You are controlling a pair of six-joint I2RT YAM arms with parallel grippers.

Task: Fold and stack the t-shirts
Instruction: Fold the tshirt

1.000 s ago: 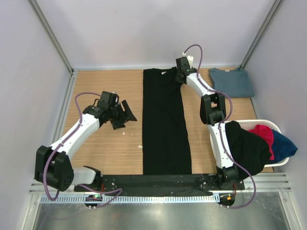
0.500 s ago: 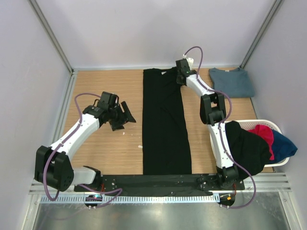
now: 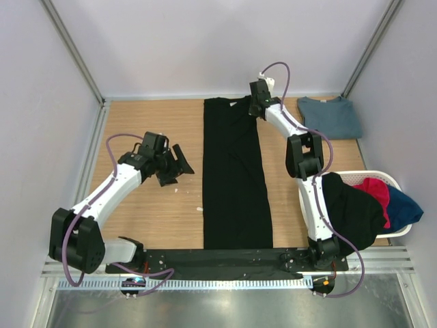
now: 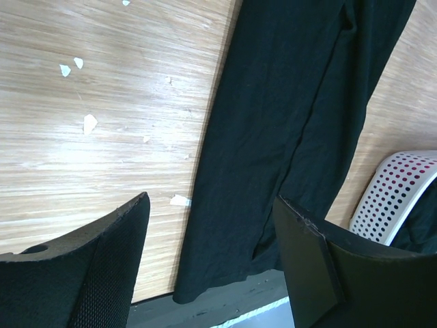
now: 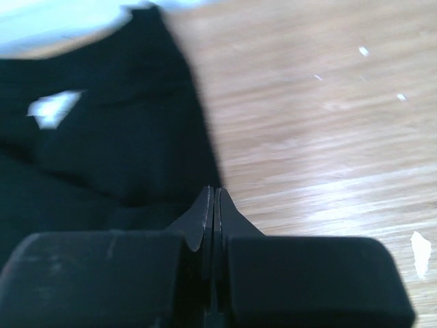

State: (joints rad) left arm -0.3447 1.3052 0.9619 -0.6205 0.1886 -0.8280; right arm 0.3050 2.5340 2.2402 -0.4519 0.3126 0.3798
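Shirt being folded: we see a large black cloth t-shirt (image 3: 235,178) lying flat as a long narrow strip, collar at the far end.
Right gripper: the right gripper (image 5: 214,198) sits at that shirt's far right edge beside the collar, fingers pressed together; we cannot tell whether cloth is pinched.
Left gripper: the left gripper (image 3: 179,166) hangs left of the shirt, jaws wide apart, holding nothing.
Folded shirt: a slate-blue folded t-shirt (image 3: 331,116) lies right of its far end, apart.
Basket: a white perforated plastic basket (image 3: 382,179) stands right of its near half, heaped with cloth.

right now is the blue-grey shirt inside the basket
No, the folded slate-blue shirt lies on the table, apart from the basket.
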